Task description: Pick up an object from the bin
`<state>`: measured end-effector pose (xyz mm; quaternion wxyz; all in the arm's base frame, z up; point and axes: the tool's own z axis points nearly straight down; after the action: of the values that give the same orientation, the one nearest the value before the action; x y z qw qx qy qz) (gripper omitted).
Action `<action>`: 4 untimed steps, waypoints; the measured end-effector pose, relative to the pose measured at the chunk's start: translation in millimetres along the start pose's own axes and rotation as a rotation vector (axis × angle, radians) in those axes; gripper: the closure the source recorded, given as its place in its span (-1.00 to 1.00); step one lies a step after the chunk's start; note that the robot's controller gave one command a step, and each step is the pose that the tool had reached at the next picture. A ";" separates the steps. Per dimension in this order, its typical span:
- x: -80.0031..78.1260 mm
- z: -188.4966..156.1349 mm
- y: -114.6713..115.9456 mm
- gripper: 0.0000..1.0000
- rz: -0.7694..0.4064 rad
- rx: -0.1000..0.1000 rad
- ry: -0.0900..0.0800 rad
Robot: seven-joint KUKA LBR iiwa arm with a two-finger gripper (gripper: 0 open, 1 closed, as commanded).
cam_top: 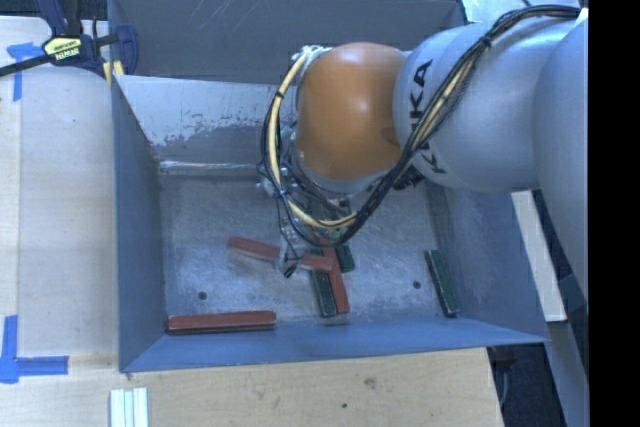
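The grey bin [137, 245] holds a long reddish bar [220, 321], a central heap of bars [335, 295], and a dark-green bar [441, 283].

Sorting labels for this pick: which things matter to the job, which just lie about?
Job: claw; red-brown and dark green flat sticks heaped under it; short red-brown stick beside it.
Lying about: long red-brown flat bar, near wall; dark green flat strip, right side.
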<state>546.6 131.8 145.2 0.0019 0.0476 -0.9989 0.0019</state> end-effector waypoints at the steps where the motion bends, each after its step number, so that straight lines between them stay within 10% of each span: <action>1: -12.2 77.5 -2.3 -1.00 -0.030 -0.003 0.000; 2: -13.4 72.8 -2.2 1.00 -0.027 -0.004 -0.005; 3: 35.2 -22.0 49.7 1.00 -0.281 -0.005 -0.012; 4: 35.4 -19.4 47.6 -1.00 -0.276 -0.004 -0.008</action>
<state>506.9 175.9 164.5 -0.0016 0.1847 -0.9828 -0.0004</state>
